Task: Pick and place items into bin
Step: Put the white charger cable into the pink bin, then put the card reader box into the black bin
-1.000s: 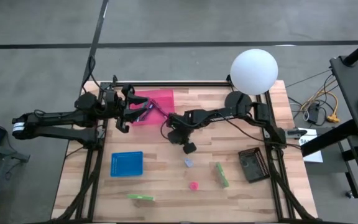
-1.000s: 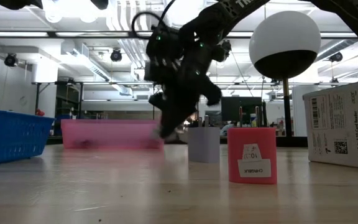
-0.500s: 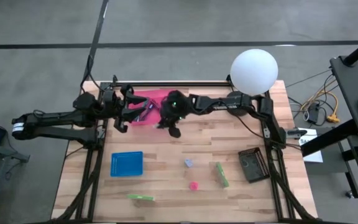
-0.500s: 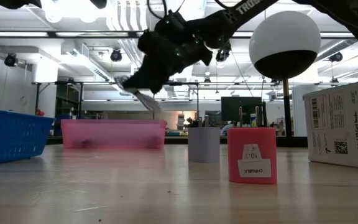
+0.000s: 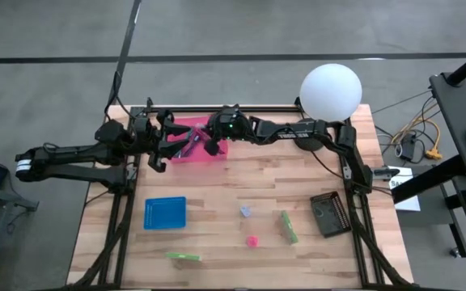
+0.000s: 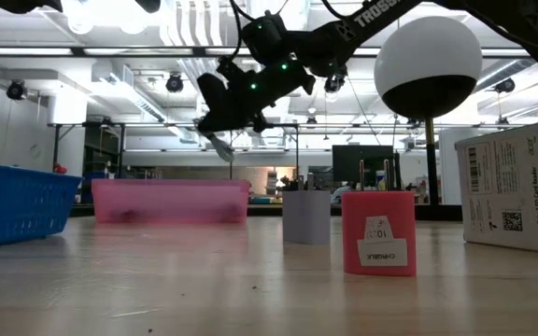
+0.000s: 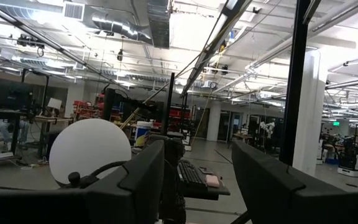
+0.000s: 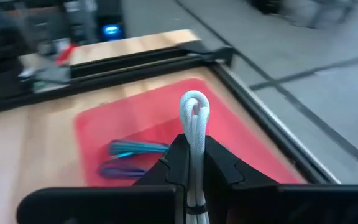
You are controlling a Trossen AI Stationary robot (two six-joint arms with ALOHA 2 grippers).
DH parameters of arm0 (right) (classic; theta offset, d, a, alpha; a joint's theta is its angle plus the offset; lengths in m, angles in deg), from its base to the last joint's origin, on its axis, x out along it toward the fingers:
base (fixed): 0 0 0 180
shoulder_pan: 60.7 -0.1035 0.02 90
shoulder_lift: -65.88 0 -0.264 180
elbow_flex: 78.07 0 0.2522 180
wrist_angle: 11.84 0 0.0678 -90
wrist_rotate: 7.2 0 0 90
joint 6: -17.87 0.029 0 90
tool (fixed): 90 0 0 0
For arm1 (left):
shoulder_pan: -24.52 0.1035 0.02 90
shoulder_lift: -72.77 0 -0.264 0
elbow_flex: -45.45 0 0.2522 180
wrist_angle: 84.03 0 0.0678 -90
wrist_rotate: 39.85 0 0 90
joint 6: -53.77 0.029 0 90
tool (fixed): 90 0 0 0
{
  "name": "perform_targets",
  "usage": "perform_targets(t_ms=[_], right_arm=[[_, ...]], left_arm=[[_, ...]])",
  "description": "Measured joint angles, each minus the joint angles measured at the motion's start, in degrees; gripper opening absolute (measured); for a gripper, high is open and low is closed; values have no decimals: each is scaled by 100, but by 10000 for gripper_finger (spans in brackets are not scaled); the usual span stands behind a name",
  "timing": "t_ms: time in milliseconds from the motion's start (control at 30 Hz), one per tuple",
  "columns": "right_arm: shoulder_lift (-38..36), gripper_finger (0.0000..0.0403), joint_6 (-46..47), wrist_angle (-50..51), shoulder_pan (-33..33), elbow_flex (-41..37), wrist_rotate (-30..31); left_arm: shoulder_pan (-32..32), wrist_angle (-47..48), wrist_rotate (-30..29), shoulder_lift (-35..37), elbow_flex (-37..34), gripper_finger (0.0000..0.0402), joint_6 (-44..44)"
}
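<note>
1. The pink bin (image 5: 192,139) on the surface (image 5: 217,234) already holds teal and purple cords (image 8: 132,157)
2. The right claw (image 8: 194,163), above the bin, pinches a looped white cord (image 8: 194,121); the left claw (image 7: 191,180) waits spread beside it
3. Green pieces (image 5: 288,226), a lavender block (image 5: 246,212) and a pink block (image 5: 252,241) remain

We see the bin (image 5: 192,139) at the tabletop's (image 5: 217,234) far edge, cords (image 8: 126,158) lying in it. The right claw (image 5: 213,143) hangs over it, the left claw (image 5: 158,145) just beside its left end; the lamp (image 5: 330,94) stands far right.
</note>
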Motion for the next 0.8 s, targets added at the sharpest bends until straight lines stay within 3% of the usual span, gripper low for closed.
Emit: perform_targets(t_ms=[100, 367, 800], right_arm=[[0, 13, 188, -1, 6, 0, 337], [2, 16, 262, -9, 11, 0, 329], [4, 116, 311, -7, 7, 0, 318]], left_arm=[[-1, 2, 0, 0, 0, 173, 0], [-1, 0, 0, 0, 0, 173, 2], [1, 1, 0, 0, 0, 173, 0]])
